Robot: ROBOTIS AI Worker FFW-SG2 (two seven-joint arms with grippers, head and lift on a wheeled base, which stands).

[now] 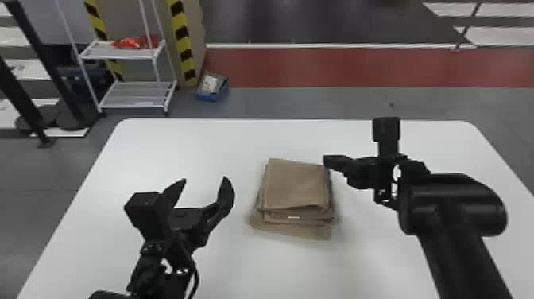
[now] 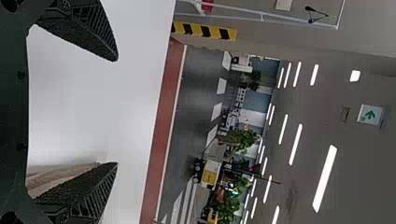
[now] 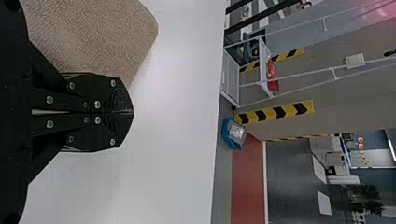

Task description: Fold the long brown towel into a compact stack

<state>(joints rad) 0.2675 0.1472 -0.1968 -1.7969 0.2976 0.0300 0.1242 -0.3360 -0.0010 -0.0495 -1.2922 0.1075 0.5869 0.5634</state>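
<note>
Lying in a folded stack near the middle of the table [image 1: 178,137], brown towel [image 1: 296,185], roughly square. Several layers, edges not lined up: bottom layer sticks out on the robot's side, top layers sit farther back. Small pale tag [image 1: 294,217] on the near edge, between layers.

Right gripper [image 1: 329,162] at the towel's far right corner, fingers together, tips meeting in the right wrist view. Touching the cloth or just beside it, hard to say from these angles. Right arm comes in from the bottom right.

Left gripper [image 1: 206,180] over the table, left of the stack and apart from it, fingers wide apart, tips up and away from the robot. Bare tabletop between them in the left wrist view.

Past the table's far left: white rack [image 1: 135,93], red item [image 1: 137,42] on its upper shelf, black-and-yellow striped post [image 1: 184,39], blue container [image 1: 212,87] on the floor.
</note>
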